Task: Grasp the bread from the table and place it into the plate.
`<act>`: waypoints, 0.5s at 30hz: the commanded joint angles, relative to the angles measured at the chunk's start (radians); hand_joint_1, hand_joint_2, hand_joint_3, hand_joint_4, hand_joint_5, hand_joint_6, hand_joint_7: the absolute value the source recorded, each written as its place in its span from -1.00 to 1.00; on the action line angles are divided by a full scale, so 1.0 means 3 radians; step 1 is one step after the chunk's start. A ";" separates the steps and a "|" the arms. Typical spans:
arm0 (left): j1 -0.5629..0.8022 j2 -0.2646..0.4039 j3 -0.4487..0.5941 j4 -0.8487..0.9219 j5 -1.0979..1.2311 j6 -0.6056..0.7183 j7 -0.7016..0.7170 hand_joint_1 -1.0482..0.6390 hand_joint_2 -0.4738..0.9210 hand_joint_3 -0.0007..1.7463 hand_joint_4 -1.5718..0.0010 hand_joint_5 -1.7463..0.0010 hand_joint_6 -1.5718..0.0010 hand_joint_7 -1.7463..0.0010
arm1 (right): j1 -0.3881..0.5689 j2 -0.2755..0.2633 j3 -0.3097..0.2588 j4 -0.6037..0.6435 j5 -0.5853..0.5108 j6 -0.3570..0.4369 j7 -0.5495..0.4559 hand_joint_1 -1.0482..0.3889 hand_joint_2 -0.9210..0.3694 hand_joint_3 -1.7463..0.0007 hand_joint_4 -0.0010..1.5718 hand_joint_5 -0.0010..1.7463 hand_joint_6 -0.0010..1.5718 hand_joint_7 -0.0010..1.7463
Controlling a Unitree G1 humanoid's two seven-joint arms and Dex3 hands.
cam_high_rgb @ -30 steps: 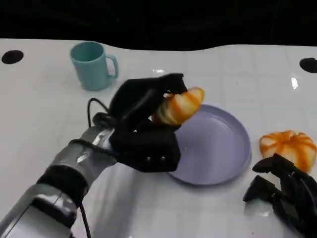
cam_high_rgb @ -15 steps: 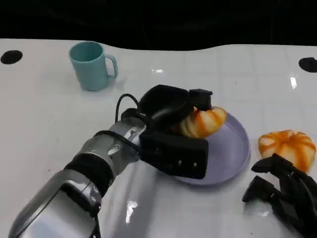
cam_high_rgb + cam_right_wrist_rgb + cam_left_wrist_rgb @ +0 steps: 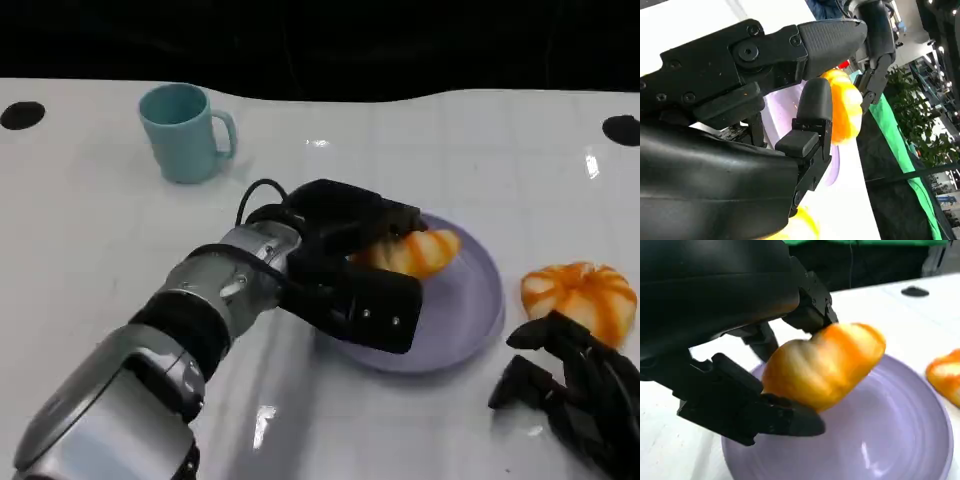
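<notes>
Left hand releases the bread over the purple plate; right hand rests open, holding nothing.

Glossy white table, smooth shiny lilac plate, glazed bread.

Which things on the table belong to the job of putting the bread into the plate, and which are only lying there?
Belong to the job:
- bread, being released by the left hand above the plate
- plate, purple

Only lying there:
- mug, light blue, at the far side of the table
- second bread, beside the plate, near the right hand
</notes>
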 commanded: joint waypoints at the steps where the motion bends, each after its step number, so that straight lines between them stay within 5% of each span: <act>1: -0.0139 0.0068 -0.0002 -0.0098 -0.0013 0.0048 -0.0191 -0.86 1.00 -0.23 0.93 0.69 0.76 1.00 | 0.0044 -0.0035 -0.0014 0.0042 -0.0021 0.0005 -0.0027 -0.30 -1.00 0.74 -0.14 0.73 -0.24 0.42; 15: -0.0081 0.0240 0.0063 -0.0320 -0.0095 -0.0012 -0.0372 -0.96 1.00 -0.10 0.99 0.70 0.78 0.99 | 0.0054 -0.0020 -0.0023 0.0031 0.0001 0.0005 -0.0022 -0.29 -1.00 0.75 -0.16 0.74 -0.25 0.42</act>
